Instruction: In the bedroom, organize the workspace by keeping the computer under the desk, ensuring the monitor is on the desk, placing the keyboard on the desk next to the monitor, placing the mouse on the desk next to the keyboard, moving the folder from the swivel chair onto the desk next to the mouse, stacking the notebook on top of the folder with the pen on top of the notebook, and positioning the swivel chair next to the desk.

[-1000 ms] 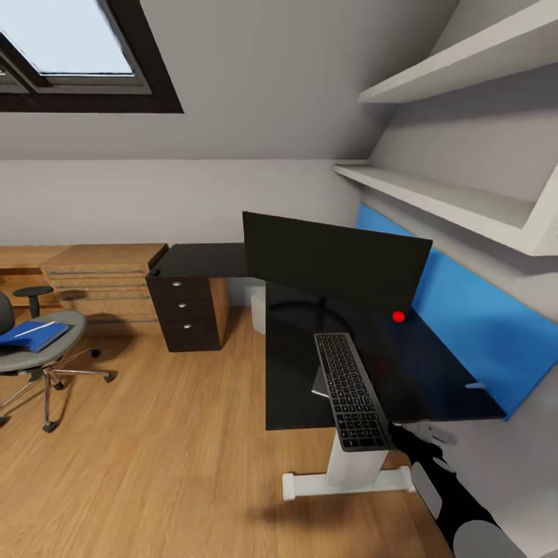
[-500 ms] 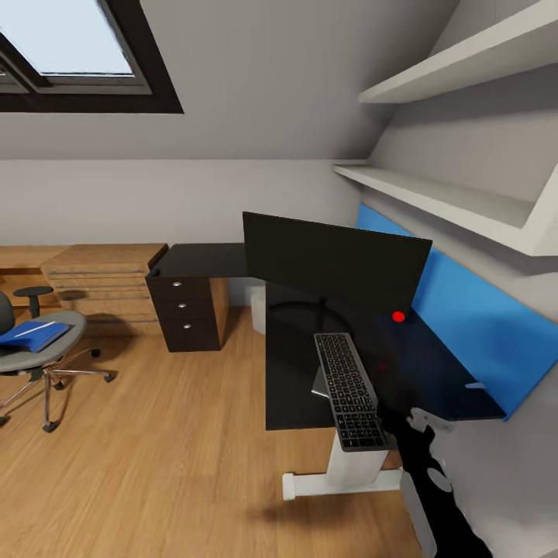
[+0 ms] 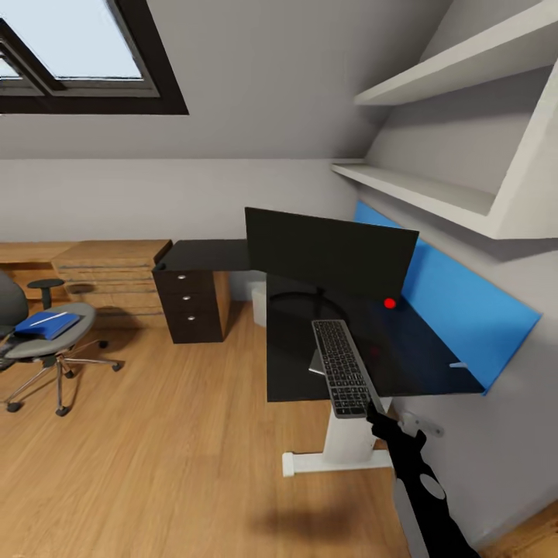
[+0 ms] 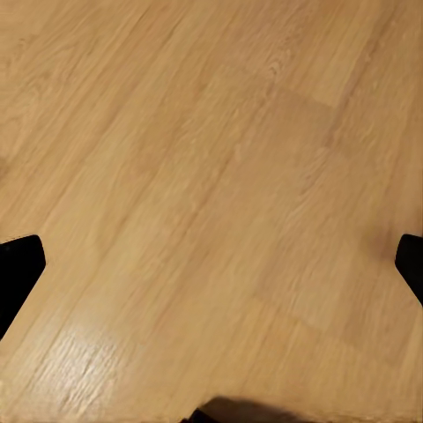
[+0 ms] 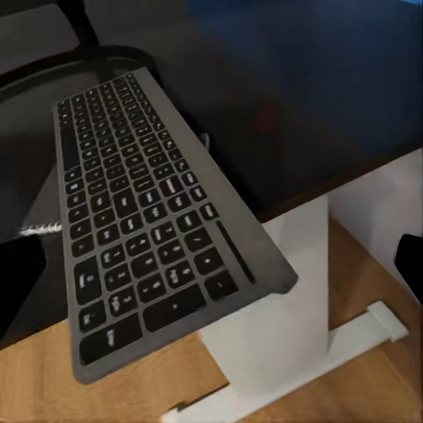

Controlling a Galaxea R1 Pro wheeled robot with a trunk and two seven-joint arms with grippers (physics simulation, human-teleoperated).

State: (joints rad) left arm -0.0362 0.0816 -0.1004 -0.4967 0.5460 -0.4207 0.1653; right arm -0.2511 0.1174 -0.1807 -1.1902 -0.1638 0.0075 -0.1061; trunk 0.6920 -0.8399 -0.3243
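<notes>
**Bedroom workspace seen from the head and both wrists.**

The keyboard (image 3: 342, 377) lay lengthwise on the glossy black bench (image 3: 418, 364), its near end overhanging the front edge above the white leg (image 3: 346, 442); its key legends were too small to read, and no brand mark or other writing was legible anywhere. The monitor (image 3: 329, 252) stood behind it on the bench, a red light (image 3: 390, 303) at its lower corner, before the blue back panel (image 3: 457, 302). The right pincer (image 3: 391, 426) hung just beside the keyboard's near end with its fingers apart, holding nothing. The left pincer's fingertips (image 4: 18, 273) stood wide apart over bare wood floor (image 4: 211, 176). Well apart, the swivel chair (image 3: 39, 349) carried the blue folder (image 3: 45, 325) with a thin white pen (image 3: 48, 318) on top.
</notes>
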